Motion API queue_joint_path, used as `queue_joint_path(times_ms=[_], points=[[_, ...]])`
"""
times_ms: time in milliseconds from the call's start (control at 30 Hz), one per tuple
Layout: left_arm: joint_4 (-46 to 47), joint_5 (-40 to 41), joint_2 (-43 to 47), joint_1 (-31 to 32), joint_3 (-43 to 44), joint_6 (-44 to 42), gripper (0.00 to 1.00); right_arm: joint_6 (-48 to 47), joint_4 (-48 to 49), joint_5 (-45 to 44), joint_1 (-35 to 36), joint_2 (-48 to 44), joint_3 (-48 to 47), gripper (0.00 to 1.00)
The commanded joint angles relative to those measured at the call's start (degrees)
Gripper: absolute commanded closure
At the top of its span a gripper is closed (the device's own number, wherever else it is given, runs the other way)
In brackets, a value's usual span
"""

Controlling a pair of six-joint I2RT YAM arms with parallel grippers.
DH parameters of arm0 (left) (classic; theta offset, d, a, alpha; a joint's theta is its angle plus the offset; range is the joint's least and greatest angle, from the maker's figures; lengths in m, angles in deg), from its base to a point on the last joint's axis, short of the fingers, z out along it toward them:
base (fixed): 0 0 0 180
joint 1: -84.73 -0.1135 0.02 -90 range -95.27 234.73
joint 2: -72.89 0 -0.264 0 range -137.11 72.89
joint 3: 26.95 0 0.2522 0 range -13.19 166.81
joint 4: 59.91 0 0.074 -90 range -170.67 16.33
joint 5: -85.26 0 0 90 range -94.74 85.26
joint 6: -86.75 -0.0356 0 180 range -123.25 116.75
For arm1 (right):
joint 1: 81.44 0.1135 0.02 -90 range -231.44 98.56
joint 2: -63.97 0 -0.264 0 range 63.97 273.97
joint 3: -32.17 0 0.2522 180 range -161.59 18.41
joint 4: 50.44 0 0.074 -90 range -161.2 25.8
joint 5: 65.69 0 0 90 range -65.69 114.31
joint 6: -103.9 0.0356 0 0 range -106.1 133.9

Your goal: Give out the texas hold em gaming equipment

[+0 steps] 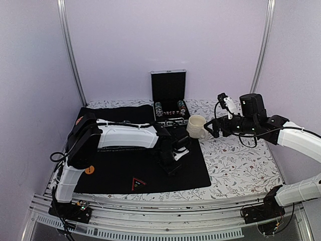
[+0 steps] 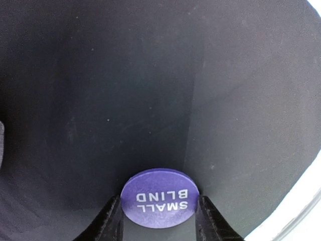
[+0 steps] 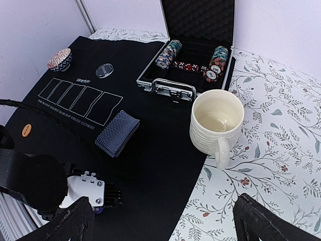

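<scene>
The left claw [image 2: 159,208] grasps the purple SMALL BLIND button [image 2: 159,196], lodged between its fingertips, touching both, above the black mat [image 2: 150,90].

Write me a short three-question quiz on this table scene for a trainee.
1. Multiple choice: the purple button between the jaws of the left gripper reads A) DEALER, B) SMALL BLIND, C) BIG BLIND.
2. True or false: the cream mug stands inside the open chip case.
3. Fill in: the blue-backed card deck lies on the black ____.
Key: 1 B. 2 False; it stands outside the case, close by it. 3 mat.
</scene>
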Motion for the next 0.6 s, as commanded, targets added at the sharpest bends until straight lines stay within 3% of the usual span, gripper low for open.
queue_joint_path(times_ms=[0,367,433,567], points=[[-2.6,-0.2,-1.7,0.6,0.0,-0.1,0.57,0.7,0.5,0.9,0.2,-0.6,-0.6,0.01],[-1.3,-1.0,9.8,-1.7,-2.8,-1.3,0.57,0.9,0.3,1.5,0.2,-0.8,-1.0,0.01],[-0.8,-2.2,10.7,-2.5,-4.3,-1.7,0.52,0.9,0.3,1.4,0.2,-0.9,-1.1,0.01],[-1.1,-5.9,7.6,-1.1,-3.1,-3.4,0.27,0.9,0.5,1.5,0.2,-0.4,-1.2,0.01]])
